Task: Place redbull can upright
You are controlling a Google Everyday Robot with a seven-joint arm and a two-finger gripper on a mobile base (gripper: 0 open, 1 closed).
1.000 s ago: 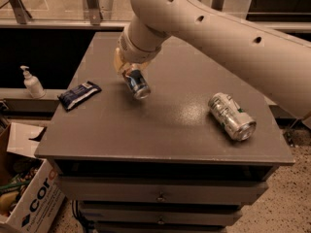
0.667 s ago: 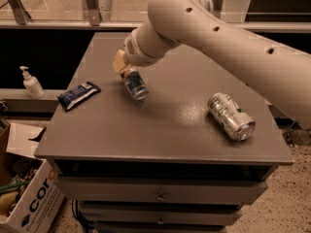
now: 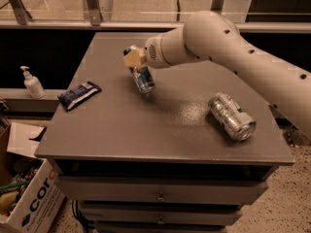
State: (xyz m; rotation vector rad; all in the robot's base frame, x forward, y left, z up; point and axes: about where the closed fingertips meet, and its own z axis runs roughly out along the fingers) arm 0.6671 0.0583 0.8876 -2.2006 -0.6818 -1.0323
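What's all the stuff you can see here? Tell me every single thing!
redbull can: 1, blue and silver, tilted over the table's back left, held by the tool
silver can: 1, silver with green, lying on its side, table's right
packet: 1, dark blue, table's left edge
table: 1, grey, centre
bottle: 1, white pump, left of the table
box: 1, cardboard, bottom left beside the table
arm: 1, white, reaching in from the right
tool: 1, yellowish, shut on the redbull can's top

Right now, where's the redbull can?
Camera view, left of table centre: the redbull can is tilted in the gripper, between the snack packet and silver can.
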